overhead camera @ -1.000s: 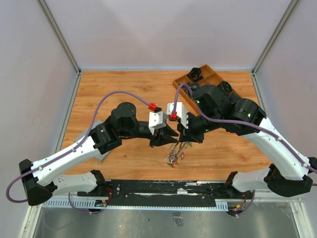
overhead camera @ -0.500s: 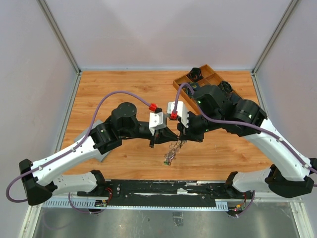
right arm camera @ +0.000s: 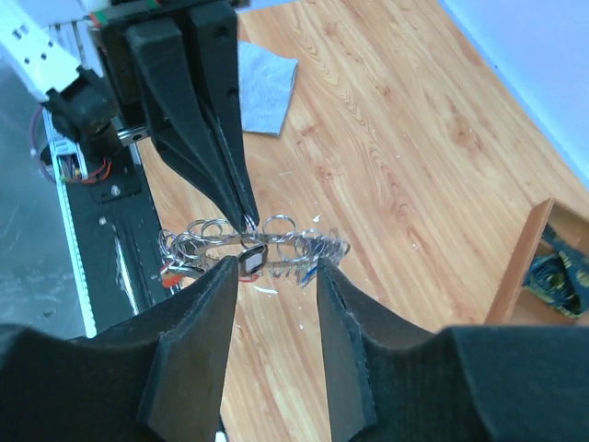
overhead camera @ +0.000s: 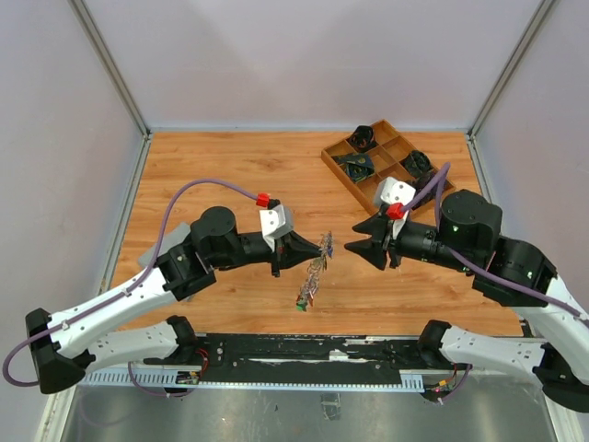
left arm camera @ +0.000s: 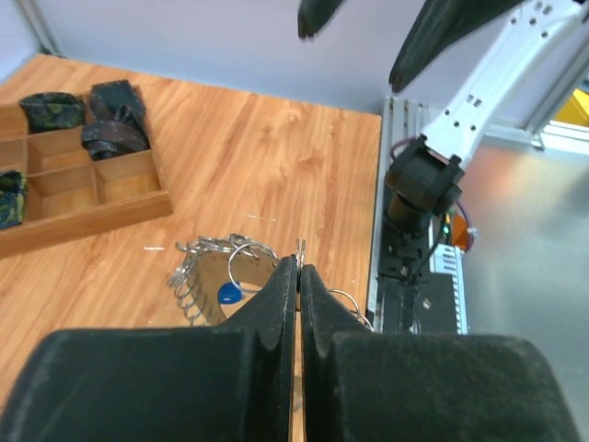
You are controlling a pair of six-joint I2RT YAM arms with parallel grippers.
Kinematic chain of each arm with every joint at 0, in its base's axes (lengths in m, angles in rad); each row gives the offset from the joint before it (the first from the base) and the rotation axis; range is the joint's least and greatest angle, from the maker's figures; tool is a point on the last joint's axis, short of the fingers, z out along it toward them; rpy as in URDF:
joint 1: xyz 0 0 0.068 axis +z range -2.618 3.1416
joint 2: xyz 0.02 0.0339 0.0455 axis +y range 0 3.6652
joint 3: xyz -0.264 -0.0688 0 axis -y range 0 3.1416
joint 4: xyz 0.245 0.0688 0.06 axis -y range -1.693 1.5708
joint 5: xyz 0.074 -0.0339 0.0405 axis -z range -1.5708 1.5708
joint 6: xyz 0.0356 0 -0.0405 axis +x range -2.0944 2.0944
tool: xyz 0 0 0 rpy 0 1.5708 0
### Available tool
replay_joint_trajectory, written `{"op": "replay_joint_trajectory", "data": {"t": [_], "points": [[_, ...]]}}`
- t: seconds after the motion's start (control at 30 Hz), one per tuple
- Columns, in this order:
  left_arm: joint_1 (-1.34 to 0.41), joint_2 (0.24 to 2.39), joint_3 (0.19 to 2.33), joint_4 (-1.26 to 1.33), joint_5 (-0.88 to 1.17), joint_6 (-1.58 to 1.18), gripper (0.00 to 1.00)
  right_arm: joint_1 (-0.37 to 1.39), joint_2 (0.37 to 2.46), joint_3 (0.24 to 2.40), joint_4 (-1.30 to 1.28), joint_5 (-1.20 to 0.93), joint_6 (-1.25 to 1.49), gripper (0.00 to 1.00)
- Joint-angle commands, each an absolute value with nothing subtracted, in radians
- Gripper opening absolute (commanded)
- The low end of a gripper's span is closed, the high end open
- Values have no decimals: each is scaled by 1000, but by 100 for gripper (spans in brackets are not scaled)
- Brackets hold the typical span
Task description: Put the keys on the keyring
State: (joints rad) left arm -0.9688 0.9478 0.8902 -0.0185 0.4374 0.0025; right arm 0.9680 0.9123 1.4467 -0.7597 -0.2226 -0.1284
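Left arm (overhead camera: pixel 110 308) and right arm (overhead camera: pixel 515 264): white shell links, black joint housings, black bases. A purple cable (overhead camera: pixel 189 189) runs along each to a red connector (overhead camera: pixel 263 200) beside a white wrist block (overhead camera: pixel 279 221). Left tool (overhead camera: pixel 320 247), right tool (overhead camera: pixel 353 243): matte black, tapered fingers.

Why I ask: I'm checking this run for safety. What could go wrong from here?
1. The left tool pinches the keyring only at its very tips, so the loaded ring may slip or twist out and drop onto the table.
2. The right tool stands open, facing the ring without touching it. Closing in, it may knock the dangling keys and tangle them rather than catch the wire.
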Motion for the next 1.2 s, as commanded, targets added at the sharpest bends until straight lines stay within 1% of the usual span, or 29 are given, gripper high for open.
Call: {"op": "replay_joint_trajectory", "data": {"t": [0.0, 0.2, 0.3, 0.47, 0.57, 0.73, 1.17], "points": [[-975, 895, 864, 169, 349, -87, 0, 979, 858, 1291, -523, -132, 95, 41], [-927, 844, 795, 288, 356, -188, 1, 979, 825, 1146, -392, -232, 200, 41], [-922, 832, 797, 291, 365, -189, 0, 979, 816, 1106, -374, -272, 177, 42], [-922, 826, 812, 288, 399, -185, 1, 979, 793, 1055, -363, -260, 99, 46], [-922, 828, 820, 287, 409, -180, 1, 979, 797, 1045, -333, -274, 82, 48], [-922, 826, 830, 283, 424, -177, 1, 979, 819, 1049, -327, -230, 73, 48], [-922, 821, 841, 275, 435, -172, 0, 979, 868, 1034, -325, -322, 75, 51]]}}
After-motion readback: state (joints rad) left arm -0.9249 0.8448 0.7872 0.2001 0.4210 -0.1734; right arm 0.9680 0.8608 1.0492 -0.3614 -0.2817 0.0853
